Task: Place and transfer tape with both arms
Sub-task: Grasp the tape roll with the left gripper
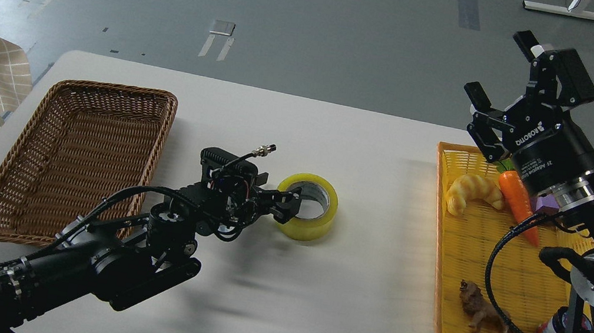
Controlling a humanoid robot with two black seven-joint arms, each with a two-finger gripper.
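Tape (pixel 307 207) lies flat on the white table (pixel 291 130), mid-table, its core opening facing up and slightly toward me; the roll's axis runs near vertical. Whitish inner core shows through the hole.

My left gripper (pixel 286 205) is at the roll's left wall, one finger dipping into the core, the other outside the wall. I cannot tell if the jaws truly pinch that wall.

Yellow tray (pixel 437 260) on the right holds a brown animal figure (pixel 482 312) at its near end, an orange carrot toy (pixel 517 204) and a pale croissant toy (pixel 471 193) farther back.

Brown wicker basket (pixel 1 191) sits on the left of the table.

My right gripper (pixel 496 73) is raised over the tray's far end, fingers spread wide, holding nothing.
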